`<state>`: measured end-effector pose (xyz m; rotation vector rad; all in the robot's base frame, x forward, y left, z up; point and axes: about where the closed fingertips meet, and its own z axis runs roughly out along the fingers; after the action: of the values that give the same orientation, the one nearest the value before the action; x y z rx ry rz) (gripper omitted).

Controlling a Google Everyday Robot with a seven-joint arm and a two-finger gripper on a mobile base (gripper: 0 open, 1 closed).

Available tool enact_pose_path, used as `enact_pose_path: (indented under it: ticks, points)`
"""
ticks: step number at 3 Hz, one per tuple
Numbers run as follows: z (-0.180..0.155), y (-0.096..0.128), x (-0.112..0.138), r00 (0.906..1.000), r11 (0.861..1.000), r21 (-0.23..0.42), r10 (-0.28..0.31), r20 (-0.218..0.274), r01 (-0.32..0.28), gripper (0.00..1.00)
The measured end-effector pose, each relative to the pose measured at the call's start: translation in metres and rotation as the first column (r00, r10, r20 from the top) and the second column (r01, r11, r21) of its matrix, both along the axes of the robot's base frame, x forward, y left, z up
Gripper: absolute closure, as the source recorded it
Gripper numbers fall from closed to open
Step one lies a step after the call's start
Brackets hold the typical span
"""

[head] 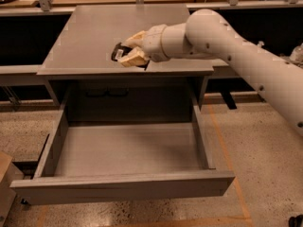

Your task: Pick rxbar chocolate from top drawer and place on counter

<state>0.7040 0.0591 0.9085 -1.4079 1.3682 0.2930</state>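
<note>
Camera view: you look down from the front onto a grey cabinet whose top drawer (123, 188) is pulled out toward you.
Tool position: the tool (124, 54) sits over the front part of the table (90, 27), a little left of the table's middle and just behind its front edge.
Tool state: the two beige fingers (133, 58) are pinched on the rxbar chocolate (116, 53), one finger above the bar and one below it.
Rxbar chocolate: a dark wrapper with a small pale label patch, sticking out leftward from between the fingers. It is over the table and outside the drawer. You cannot tell whether it touches the table surface.
Arm: the white arm (236, 56) enters at the right edge and runs up and leftward to the tool, crossing the table's right front corner.
Top drawer: you see it from above, with the front panel nearest you, a side wall on each side, and a smooth grey bottom. It lies below and in front of the table's front edge, well apart from the tool.
Table: a flat matte grey top; the small dark patch just under the tool, near the front edge, is the other end of the bar's wrapper.
Side shelf: a lower grey shelf (19, 69) adjoins the cabinet on the left.
Floor: the speckled floor (265, 150) carries an orange line (222, 141) running just right of the drawer.
</note>
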Motion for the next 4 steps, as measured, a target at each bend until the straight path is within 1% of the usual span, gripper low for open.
enact_pose_path:
  ticks: [1, 2, 3, 4]
  points:
    - [-0.014, 0.018, 0.043, 0.9987, 1.000, -0.018, 0.000, 0.051, 0.001, 1.00]
    - [-0.026, 0.038, 0.086, 0.9945, 0.999, -0.041, 0.017, 0.104, -0.013, 0.82]
    - [-0.028, 0.063, 0.115, 0.9889, 0.999, -0.024, 0.049, 0.140, -0.046, 0.59]
    - [-0.021, 0.065, 0.122, 0.9869, 0.999, -0.013, 0.045, 0.155, -0.043, 0.36]
